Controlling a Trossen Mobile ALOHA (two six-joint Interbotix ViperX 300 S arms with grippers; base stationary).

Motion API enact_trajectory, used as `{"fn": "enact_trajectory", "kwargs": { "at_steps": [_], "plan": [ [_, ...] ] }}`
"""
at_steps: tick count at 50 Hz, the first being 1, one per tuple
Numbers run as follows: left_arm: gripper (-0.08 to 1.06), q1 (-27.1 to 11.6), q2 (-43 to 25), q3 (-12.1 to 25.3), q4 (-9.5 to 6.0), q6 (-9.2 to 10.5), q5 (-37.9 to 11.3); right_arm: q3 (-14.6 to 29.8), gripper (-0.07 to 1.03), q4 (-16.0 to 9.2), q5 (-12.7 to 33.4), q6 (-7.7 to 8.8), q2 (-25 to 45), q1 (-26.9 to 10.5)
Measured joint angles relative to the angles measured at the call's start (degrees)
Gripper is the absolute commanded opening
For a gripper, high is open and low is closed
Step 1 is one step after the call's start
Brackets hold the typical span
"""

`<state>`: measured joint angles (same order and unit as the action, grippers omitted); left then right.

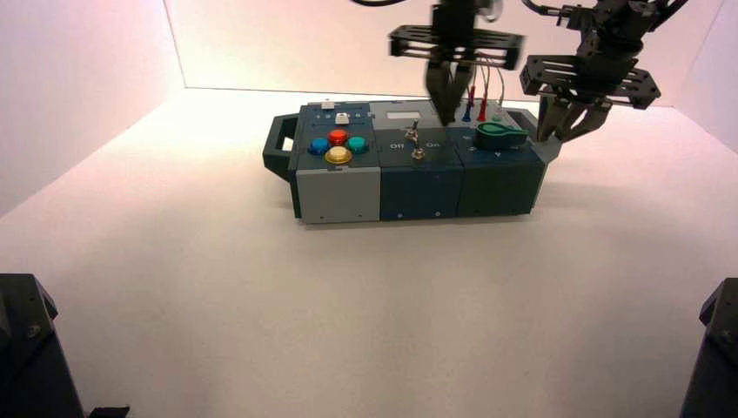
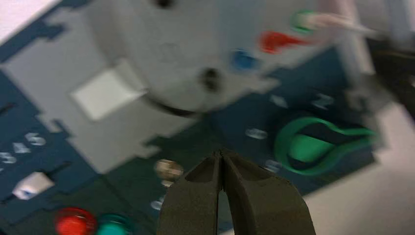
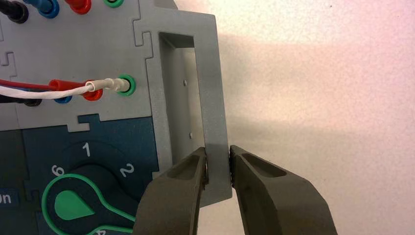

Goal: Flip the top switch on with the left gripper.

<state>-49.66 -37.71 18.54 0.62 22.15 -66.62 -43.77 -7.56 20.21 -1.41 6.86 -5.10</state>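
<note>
Starting at your left, the coloured buttons [image 1: 338, 146] lie well off to the left of your left gripper [image 1: 449, 117] and play no part here. Next comes the top switch [image 1: 413, 131], which stands just left of the gripper's tips and slightly nearer you, on the dark middle panel between the Off and On markings, with its twin just in front of it. Your left gripper hangs over the box [image 1: 418, 187] with its fingers pressed together and nothing between them. The lever is likely a stiff, smooth metal stub that clicks over; you probably need not pinch it, just nudge its upper end sideways with the closed tips. Further right, your right gripper [image 3: 218, 164] is clamped on the box's grey handle [image 3: 215, 88], steadying it.
</note>
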Motion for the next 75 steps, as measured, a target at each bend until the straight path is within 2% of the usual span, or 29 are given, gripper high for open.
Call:
{"fn": "enact_trajectory", "kwargs": {
  "at_steps": [13,38,60,75],
  "plan": [
    [-0.03,0.8,0.0,0.2,0.0,-0.26,-0.2,0.2,-0.02,0.2,-0.1,0.09,0.3,0.1],
    [-0.03,1.8,0.9,-1.9,0.44,-1.58,-0.4,0.1,-0.02,0.2,-0.1,0.18,0.4,0.1],
    [-0.03,2.2,7.3,-5.8,1.23,-2.46,-0.3,0.1,-0.02,0.1,-0.1,0.18,0.4,0.1],
    [-0.03,2.2,10.1,-10.8,2.99,-2.9,0.0,-0.1,-0.01,0.2,-0.2,0.18,0.4,0.1]
  ]
}}
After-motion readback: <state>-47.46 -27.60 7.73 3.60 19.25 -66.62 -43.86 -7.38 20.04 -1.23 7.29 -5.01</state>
